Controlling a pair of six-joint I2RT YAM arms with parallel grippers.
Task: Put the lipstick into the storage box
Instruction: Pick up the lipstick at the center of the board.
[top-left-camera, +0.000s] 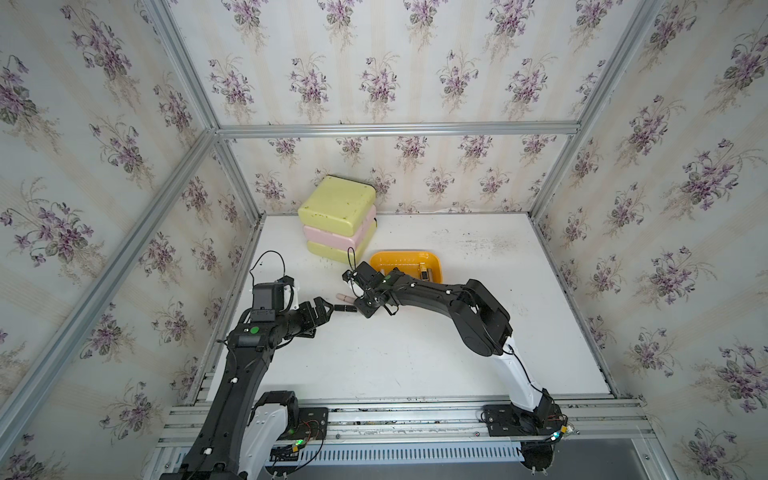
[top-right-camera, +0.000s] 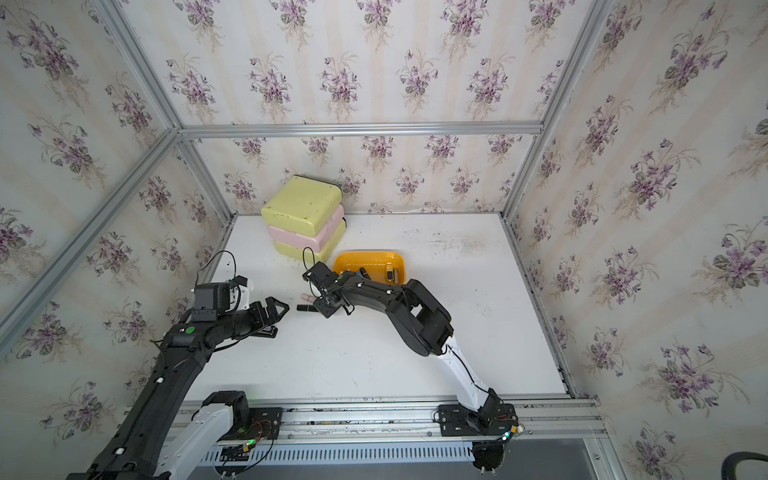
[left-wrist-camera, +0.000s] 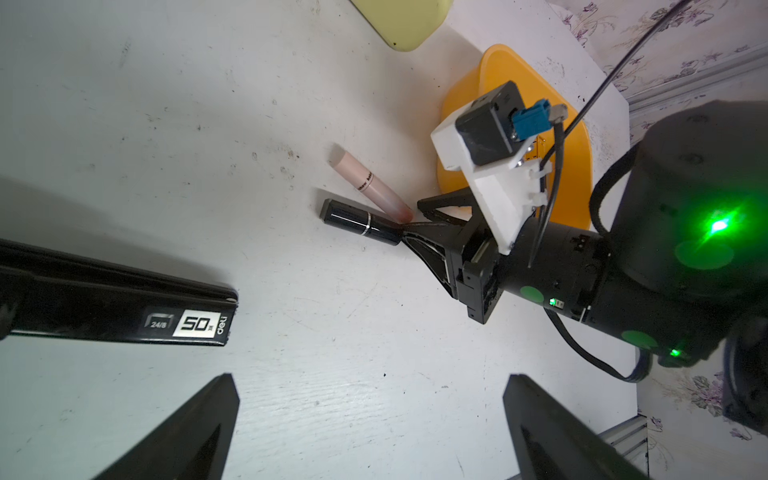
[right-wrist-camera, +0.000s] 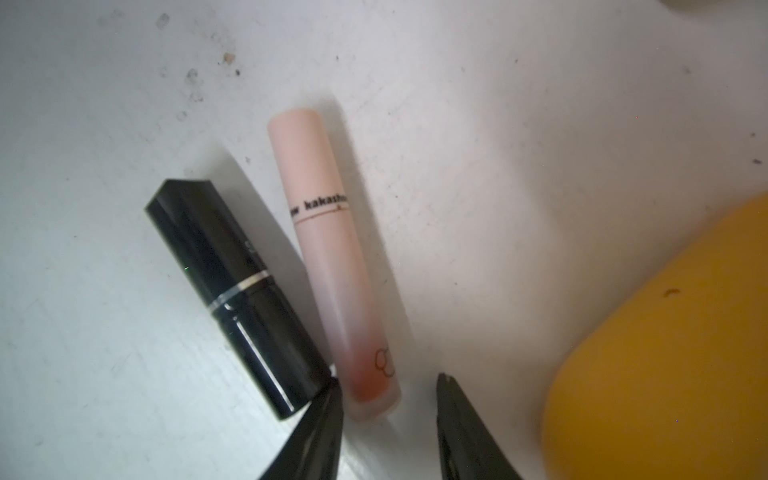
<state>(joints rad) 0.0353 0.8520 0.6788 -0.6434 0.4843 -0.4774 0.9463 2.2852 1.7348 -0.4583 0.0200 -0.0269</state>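
at nine o'clock of the table sits my left gripper (top-left-camera: 322, 309), jaws spread wide and holding nothing, tips aimed toward the two tubes. in its wrist view a black stapler (left-wrist-camera: 124, 307) lies flat just beside it.

moving toward the middle: a black lipstick (right-wrist-camera: 232, 303) lies on its side on the white table (top-left-camera: 415, 357), and a pink lipstick (right-wrist-camera: 336, 266) lies beside it at its one o'clock, the two nearly touching at their near ends. my right gripper (right-wrist-camera: 388, 399) is down at table height, half-closed, one finger (right-wrist-camera: 320, 419) wedged at the seam between the black tube and the pink one, the other finger on the far side of the pink base. so the pink one sits between my jaws, but i see no squeeze on it yet; i'm not gripping anything for sure.

further right, at about one o'clock from the tubes, the storage box (top-left-camera: 432, 262) waits, already with a few small items in it.

my worries: that inner fingertip touches the black tube, so closing could shove it away or pinch both together. i only have the very end of the pink tube, and a round, smooth barrel caught that low may pivot or squirt out on the lift. the box wall is close, so a low carry could clip its rim.
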